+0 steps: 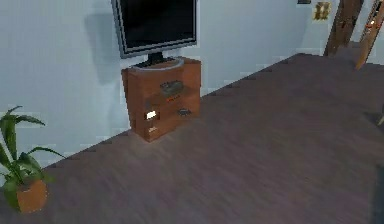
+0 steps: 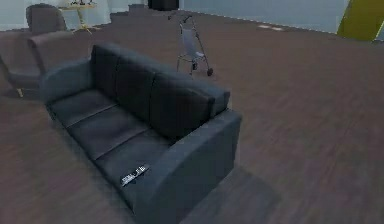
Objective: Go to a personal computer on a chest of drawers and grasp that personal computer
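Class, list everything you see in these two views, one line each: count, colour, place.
TV: one, black, on the stand, forward view's top.
Stand: one, brown, against the pale wall.
Plant: one, green, in an orange pot, forward view's bottom left.
Sofa: one, dark grey, arm side view's middle.
Small flat thing: one, white, on the sofa's seat.
Armchair: one, grey, arm side view's top left.
Upright thing: one, grey, beyond the sofa.

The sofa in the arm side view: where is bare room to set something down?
On the sofa the two farther seat cushions are bare; the nearest bears a small white object. The floor at the view's right is free.
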Available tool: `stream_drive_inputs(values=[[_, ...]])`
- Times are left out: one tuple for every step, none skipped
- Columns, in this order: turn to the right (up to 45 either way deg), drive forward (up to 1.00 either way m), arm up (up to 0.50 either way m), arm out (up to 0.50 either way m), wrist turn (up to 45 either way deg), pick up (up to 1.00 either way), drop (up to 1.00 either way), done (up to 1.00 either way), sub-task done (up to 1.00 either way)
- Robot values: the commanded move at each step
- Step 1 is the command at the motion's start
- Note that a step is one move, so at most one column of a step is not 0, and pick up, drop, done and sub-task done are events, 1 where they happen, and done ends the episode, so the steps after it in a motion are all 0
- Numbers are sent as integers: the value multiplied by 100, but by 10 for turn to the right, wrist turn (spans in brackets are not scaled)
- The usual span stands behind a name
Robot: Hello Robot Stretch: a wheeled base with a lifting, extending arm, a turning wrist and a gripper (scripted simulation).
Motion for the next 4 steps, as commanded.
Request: stream_drive_inputs(values=[[0, 45, 0, 0, 0, 0, 0, 0, 0], [360, 0, 0, 0, 0, 0, 0, 0, 0], [0, 100, 0, 0, 0, 0, 0, 0, 0], [0, 100, 0, 0, 0, 0, 0, 0, 0]])
